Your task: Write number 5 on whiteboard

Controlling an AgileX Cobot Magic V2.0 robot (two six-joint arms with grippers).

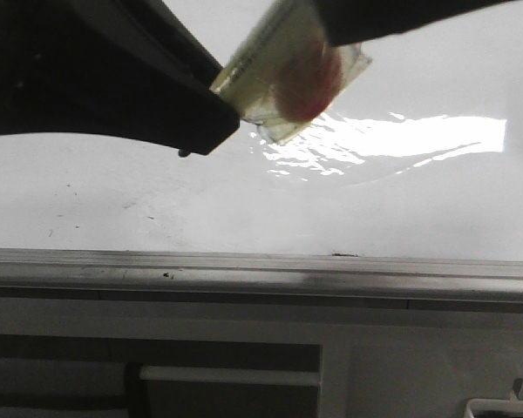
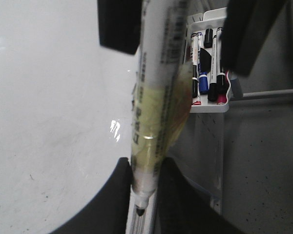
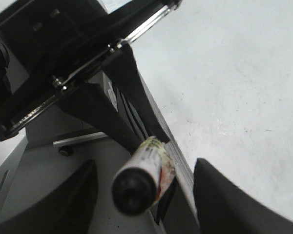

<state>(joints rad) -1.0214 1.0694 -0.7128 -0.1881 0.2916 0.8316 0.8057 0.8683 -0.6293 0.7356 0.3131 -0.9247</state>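
Note:
The whiteboard (image 1: 244, 192) is glossy white with faint specks and a glare patch; no number 5 shows on it. My left gripper (image 1: 220, 111) is shut on a white marker (image 1: 288, 78) wrapped in yellowish tape. In the left wrist view the left gripper (image 2: 145, 190) pinches the marker (image 2: 156, 97) just above its bare black tip (image 2: 139, 210), which hangs over the board's metal edge. My right gripper (image 3: 146, 187) is open, its fingers (image 3: 219, 195) on either side of the marker's black rear end (image 3: 134, 187) without touching it.
A grey metal edge strip (image 1: 261, 270) runs along the board's near side, with grey cabinet panels (image 1: 418, 366) beyond it. A white tray (image 2: 223, 106) with several markers sits off the board's side. The left arm's body (image 3: 53, 63) fills part of the right wrist view.

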